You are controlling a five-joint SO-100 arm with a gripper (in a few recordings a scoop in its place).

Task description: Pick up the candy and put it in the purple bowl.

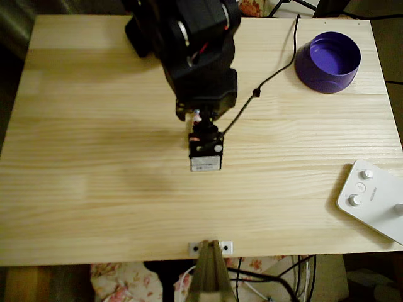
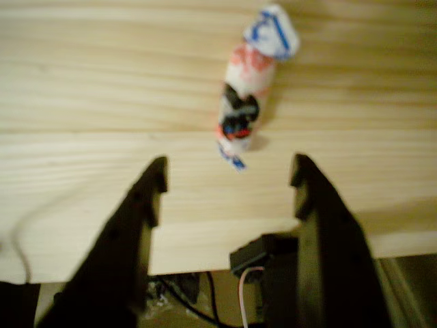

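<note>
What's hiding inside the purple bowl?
Nothing that I can see. From overhead, the purple bowl shows a bare purple bottom. The candy lies on the table, ahead of the open jaws in the wrist view.

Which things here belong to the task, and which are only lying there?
For the job:
- candy
- purple bowl
- gripper, fingers open

Only lying there:
- white device with knobs
- black cable

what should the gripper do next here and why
Probably ease forward and down so the fingers straddle the candy, then close. In the wrist view the gripper is open with the candy lying on the table just beyond the fingertips, not yet between them. The purple bowl comes afterwards.
</note>
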